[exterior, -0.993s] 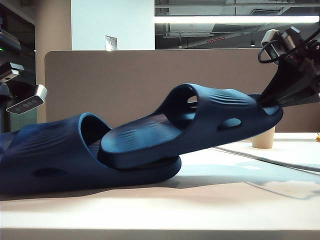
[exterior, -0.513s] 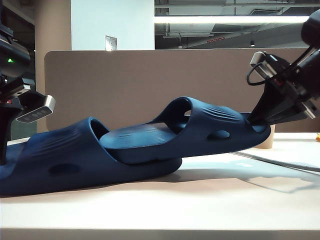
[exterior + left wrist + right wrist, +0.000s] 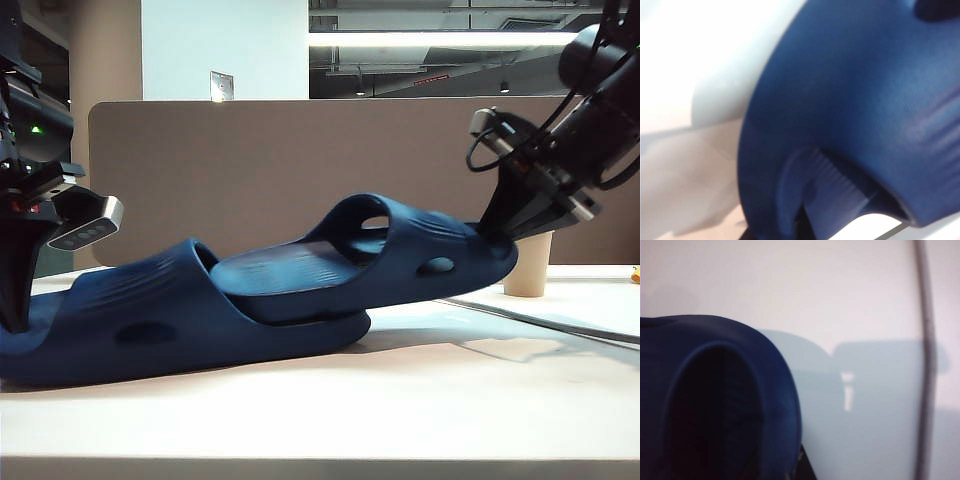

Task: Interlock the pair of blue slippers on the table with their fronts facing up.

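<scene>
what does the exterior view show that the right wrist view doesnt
Only the exterior view shows both blue slippers nested, the left slipper lying on the table, the left gripper at its far end, the right gripper, the brown divider panel and a paper cup.

Both views show a thin cable across the tabletop.

Both show the right slipper and the off-white table.

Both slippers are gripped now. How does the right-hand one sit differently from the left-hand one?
The right slipper is tilted, its toe end lifted off the table by the right tool; the left slipper lies low on the table, held at its far left end by the left tool. The right slipper's heel is pushed under the left slipper's strap, resting on its footbed. Both are dark navy, straps up.
</scene>
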`<action>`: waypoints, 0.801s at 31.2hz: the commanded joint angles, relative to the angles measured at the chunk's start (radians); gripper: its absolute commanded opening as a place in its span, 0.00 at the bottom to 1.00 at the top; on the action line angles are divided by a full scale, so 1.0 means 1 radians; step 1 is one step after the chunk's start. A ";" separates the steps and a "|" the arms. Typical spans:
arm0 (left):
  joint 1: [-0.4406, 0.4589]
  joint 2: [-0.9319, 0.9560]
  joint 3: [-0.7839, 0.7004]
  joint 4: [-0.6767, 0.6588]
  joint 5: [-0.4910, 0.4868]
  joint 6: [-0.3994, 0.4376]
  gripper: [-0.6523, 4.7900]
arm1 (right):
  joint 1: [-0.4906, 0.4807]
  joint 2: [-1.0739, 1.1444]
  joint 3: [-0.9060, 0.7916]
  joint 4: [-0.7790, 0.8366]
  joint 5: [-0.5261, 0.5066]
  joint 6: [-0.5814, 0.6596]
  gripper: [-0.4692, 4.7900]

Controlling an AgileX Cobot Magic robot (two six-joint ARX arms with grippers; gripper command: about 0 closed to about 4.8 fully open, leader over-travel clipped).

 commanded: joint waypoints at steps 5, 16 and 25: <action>-0.018 0.004 0.002 0.069 0.011 0.014 0.11 | 0.061 0.032 0.007 0.032 0.026 -0.013 0.08; -0.102 0.060 0.044 0.121 0.008 0.000 0.11 | 0.109 0.048 0.007 0.053 0.046 -0.014 0.08; -0.113 0.071 0.115 0.135 0.012 -0.026 0.11 | 0.184 0.062 0.008 0.091 0.053 -0.008 0.08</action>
